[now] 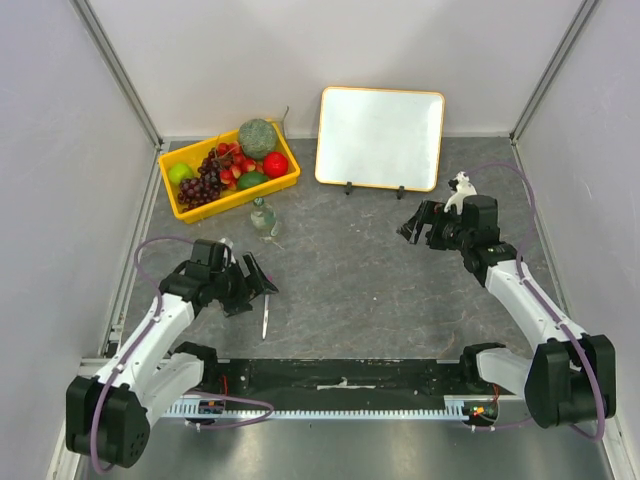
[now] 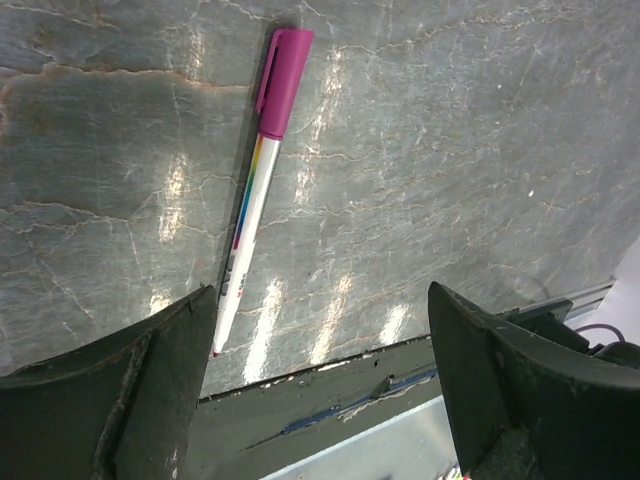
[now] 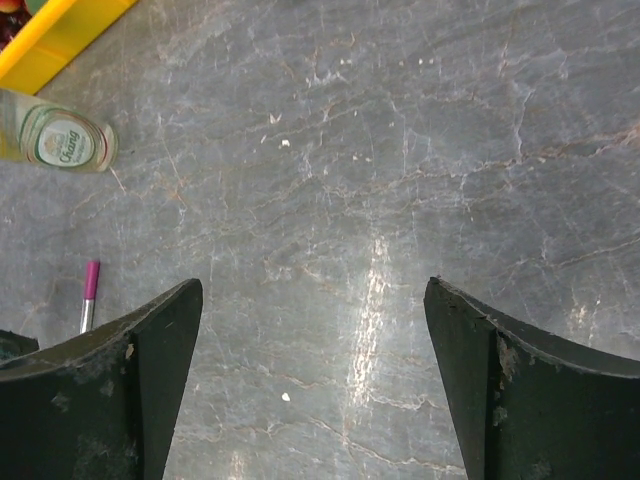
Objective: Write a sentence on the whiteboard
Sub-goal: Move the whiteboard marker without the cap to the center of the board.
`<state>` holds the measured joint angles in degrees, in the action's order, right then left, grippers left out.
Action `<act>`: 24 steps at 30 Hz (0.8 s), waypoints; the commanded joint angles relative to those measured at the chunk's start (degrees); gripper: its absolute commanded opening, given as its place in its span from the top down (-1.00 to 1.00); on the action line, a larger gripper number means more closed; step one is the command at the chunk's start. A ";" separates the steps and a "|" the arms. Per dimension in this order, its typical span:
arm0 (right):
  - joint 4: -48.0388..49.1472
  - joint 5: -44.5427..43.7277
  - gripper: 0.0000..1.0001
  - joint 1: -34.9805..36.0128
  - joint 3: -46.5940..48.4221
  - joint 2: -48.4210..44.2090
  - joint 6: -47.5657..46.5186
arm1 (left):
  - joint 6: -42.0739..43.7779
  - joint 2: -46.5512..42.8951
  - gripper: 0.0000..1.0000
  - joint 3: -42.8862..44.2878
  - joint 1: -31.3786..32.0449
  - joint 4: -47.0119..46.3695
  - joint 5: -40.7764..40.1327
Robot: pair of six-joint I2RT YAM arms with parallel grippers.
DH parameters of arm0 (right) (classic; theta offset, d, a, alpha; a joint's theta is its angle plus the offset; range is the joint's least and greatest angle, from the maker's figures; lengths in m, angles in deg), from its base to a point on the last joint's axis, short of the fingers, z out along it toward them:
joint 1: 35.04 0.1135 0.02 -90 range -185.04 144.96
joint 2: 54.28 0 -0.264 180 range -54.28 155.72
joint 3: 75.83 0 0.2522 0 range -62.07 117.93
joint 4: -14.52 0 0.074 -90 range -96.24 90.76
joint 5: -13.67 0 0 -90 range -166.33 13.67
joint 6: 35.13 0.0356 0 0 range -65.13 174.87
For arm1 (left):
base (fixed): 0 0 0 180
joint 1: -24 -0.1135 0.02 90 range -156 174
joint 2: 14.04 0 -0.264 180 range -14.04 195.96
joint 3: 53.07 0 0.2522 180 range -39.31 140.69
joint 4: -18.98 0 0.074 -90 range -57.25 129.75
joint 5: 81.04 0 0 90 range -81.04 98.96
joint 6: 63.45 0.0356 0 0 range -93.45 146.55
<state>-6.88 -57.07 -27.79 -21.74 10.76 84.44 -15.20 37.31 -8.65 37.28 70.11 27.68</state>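
Note:
The whiteboard leans against the back wall on two small black feet, with a thin orange frame. Its face is blank white and no sentence shows on it. A white marker with a magenta cap lies flat on the grey table in front of my left arm. In the left wrist view the marker runs just beside my left finger, untouched. My left gripper is open and empty. My right gripper hangs open over bare table below the whiteboard, holding nothing.
A yellow tray of fruit stands at the back left, its corner showing in the right wrist view. A small glass bottle lies in front of it. The table's black near edge runs just under my left gripper.

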 commanded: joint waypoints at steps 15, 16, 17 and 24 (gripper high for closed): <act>0.52 1.65 -0.96 0.66 -2.90 0.62 -1.26 | -8.06 22.29 -0.78 -1.30 13.42 -15.11 -0.71; 0.43 1.74 -0.96 0.66 -2.81 0.79 -1.35 | -9.73 23.69 -0.78 -0.52 16.05 -16.78 -0.70; 0.34 1.74 -0.96 0.58 -2.63 0.88 -1.35 | -11.23 25.18 -0.78 0.45 18.25 -18.28 -0.70; -0.09 1.74 -0.96 0.58 -2.28 1.41 -1.96 | -18.71 44.50 -0.79 12.47 32.32 -30.42 -2.54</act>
<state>-7.49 -56.43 -27.38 -24.88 12.01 83.58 -28.97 69.83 -1.92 63.64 47.47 30.26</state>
